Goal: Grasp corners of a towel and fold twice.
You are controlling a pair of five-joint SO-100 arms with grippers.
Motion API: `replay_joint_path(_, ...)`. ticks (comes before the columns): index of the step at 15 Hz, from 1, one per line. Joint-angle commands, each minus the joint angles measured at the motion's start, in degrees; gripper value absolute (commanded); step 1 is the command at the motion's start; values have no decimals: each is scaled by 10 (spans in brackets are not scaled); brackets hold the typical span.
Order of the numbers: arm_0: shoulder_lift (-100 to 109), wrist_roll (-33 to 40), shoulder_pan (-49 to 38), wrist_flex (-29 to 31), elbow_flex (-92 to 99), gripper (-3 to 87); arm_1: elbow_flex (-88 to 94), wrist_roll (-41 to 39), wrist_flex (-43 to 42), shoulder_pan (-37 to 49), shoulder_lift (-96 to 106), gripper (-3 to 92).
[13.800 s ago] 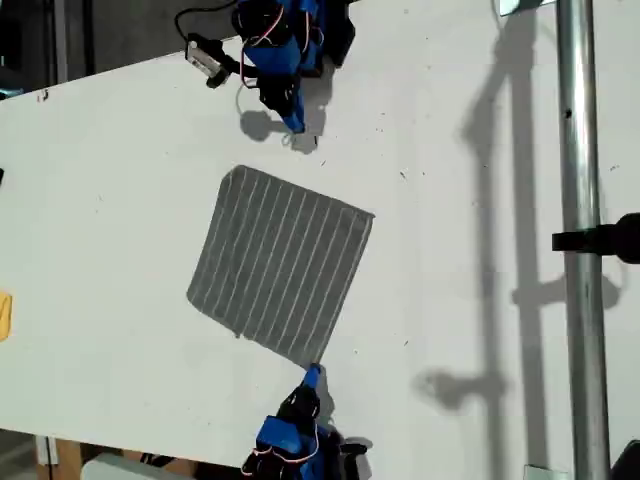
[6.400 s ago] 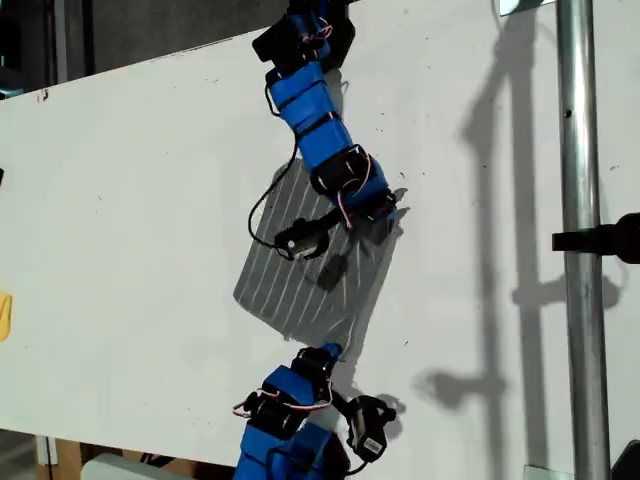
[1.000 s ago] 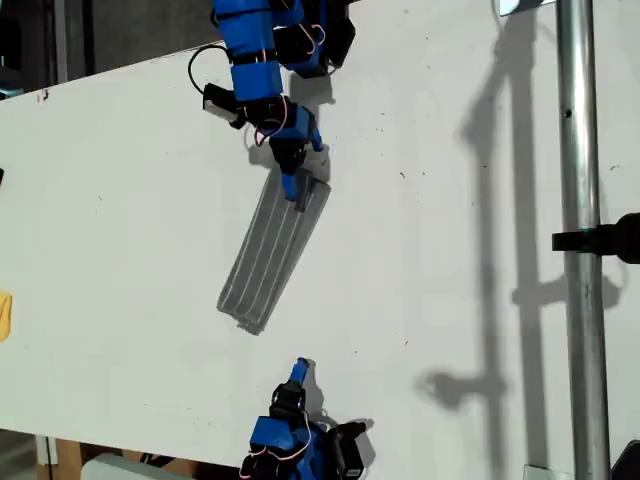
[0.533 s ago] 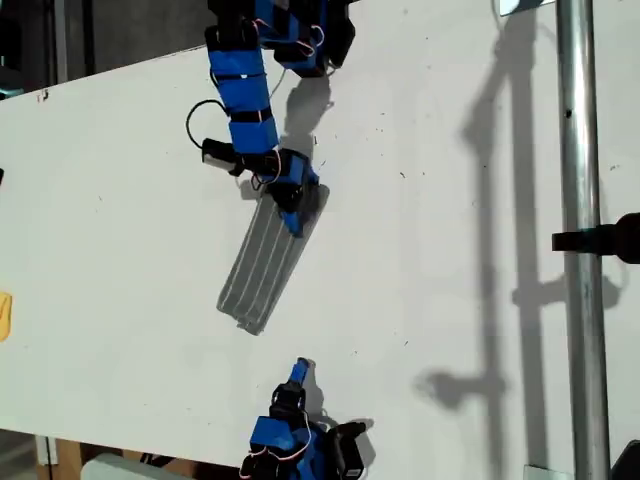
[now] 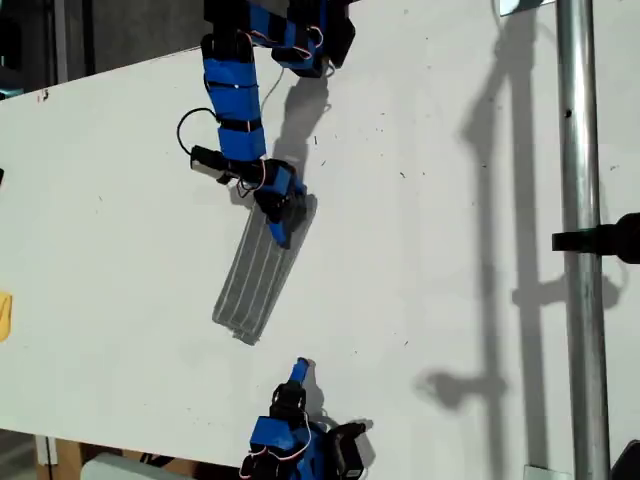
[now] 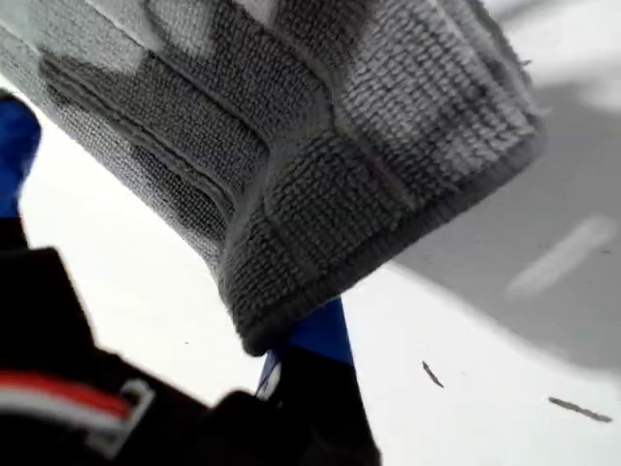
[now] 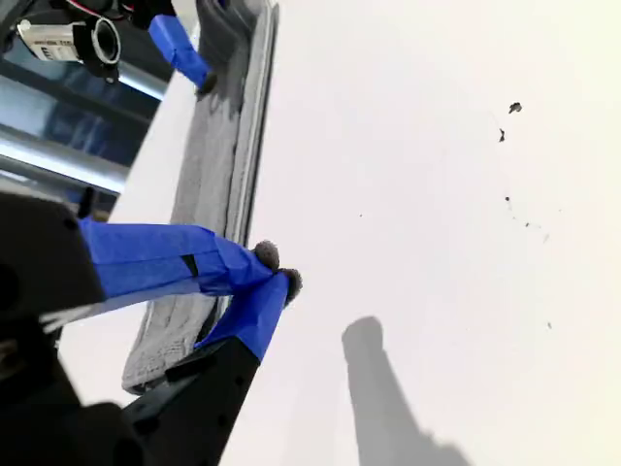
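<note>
The towel [image 5: 258, 275] lies as a narrow folded grey strip with pale stripes, slanting across the table's middle in the exterior view. Its upper end is lifted slightly, and my first gripper [image 5: 279, 228] is open at that end. The first wrist view shows the ungripped corner [image 6: 330, 194] of layered towelling close up, draped over a blue finger [image 6: 315, 332]. My second gripper [image 5: 297, 373] rests near the exterior view's bottom edge, apart from the towel's lower end. Its fingertips [image 7: 278, 271] meet with nothing between them. Beyond them run the towel [image 7: 209, 184] and the first gripper [image 7: 182, 50].
The white table [image 5: 450, 250] has small dark specks on it. A metal pole [image 5: 578, 250] with a black clamp [image 5: 600, 240] runs down the exterior view's right side. A yellow object [image 5: 4, 315] shows at that view's left edge.
My first gripper has moved down and left in the exterior view. The strip has slid slightly the same way. The second arm has not moved.
</note>
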Motion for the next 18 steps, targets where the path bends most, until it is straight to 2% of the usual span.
replay_joint_path(1, 3, 7, -6, 3, 7, -21, 44, 52, 20, 17, 51, 522)
replay_joint_path(3, 3, 7, 0, 3, 7, -21, 107, 86, 22, 26, 105, 510)
replay_joint_path(4, 3, 7, 2, 3, 7, -21, 127, 100, 29, 29, 123, 473)
replay_joint_path(7, 3, 10, 3, 4, 7, -21, 140, 105, 62, 32, 143, 457)
replay_joint_path(10, 3, 15, 2, 4, 6, -20, 103, 79, 36, 35, 103, 447)
replay_joint_path(15, 3, 16, 11, 5, 6, -20, -89, 18, 90, 53, -49, 434)
replay_joint_path(18, 3, 16, 11, 5, 6, -20, -150, -36, 113, 64, -93, 333)
